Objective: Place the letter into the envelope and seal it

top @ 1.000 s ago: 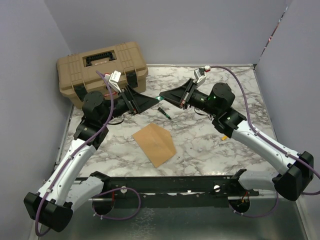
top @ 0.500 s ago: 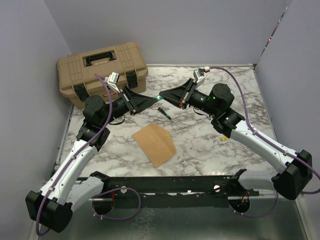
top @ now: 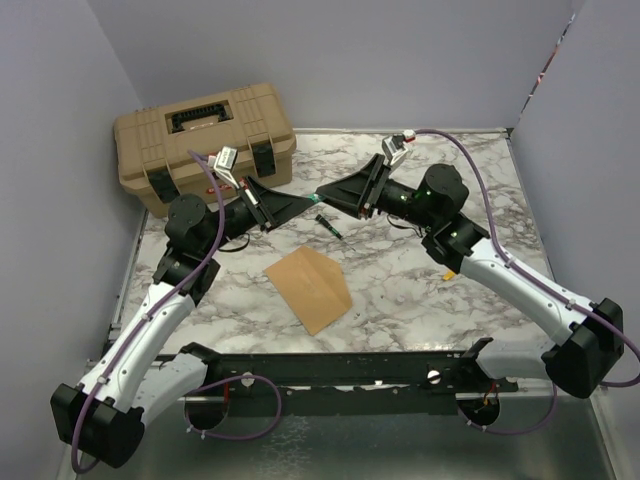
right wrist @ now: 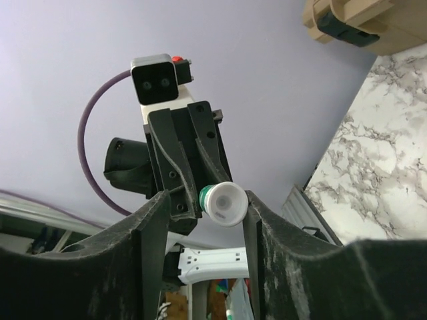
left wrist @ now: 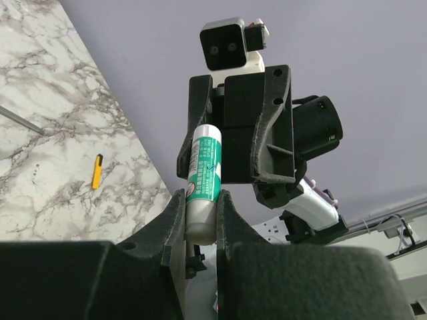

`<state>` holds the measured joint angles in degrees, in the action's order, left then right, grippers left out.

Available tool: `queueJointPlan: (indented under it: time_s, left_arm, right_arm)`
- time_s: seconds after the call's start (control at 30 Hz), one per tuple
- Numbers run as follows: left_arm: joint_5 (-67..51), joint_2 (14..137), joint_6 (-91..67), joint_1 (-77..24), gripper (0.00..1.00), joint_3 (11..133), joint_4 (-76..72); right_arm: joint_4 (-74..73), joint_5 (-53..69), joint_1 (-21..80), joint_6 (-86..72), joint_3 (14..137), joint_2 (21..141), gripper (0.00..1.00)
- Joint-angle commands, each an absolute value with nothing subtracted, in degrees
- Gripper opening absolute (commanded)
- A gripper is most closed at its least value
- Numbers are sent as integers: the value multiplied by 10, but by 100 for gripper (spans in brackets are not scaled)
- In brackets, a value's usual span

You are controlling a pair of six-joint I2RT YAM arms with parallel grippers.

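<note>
- The left gripper [left wrist: 200, 210] has its fingers [left wrist: 175, 220] drawn in narrow, pinching the lower end of a glue stick [left wrist: 204, 170] in mid-air.
- The right gripper [right wrist: 204, 203] has its fingers standing wider, either side of the stick's white end, with a gap at one finger.
- The two grippers meet tip to tip above the marble table [top: 400, 290].
- The envelope [top: 310, 288] lies flat on the table nearer the bases, apart from both grippers.

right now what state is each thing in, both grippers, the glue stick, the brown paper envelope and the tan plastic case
left gripper: shut on the white and green glue stick
right gripper: open, jaws apart around the stick's end
glue stick: held up in the air
kraft-brown paper envelope: lying flat, no gripper on it
tan plastic case: lid shut
</note>
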<state>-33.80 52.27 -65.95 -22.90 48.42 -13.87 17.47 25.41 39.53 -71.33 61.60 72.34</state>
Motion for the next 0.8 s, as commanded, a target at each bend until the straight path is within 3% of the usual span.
queueJointPlan:
  time_s: [0.0,0.23,0.77]
  left_arm:
    - [-337,525,-636,-228,0,483,-142]
    - [-378,545,-622,-228,0,500,-146]
    - [-405,524,-588,-228,0,507,-130]
  right_arm:
    - [209,334,394,-700,640,731,51]
    - [218,389,394,-684,670,751,52]
    - [219,371,394,-685,663,764,52]
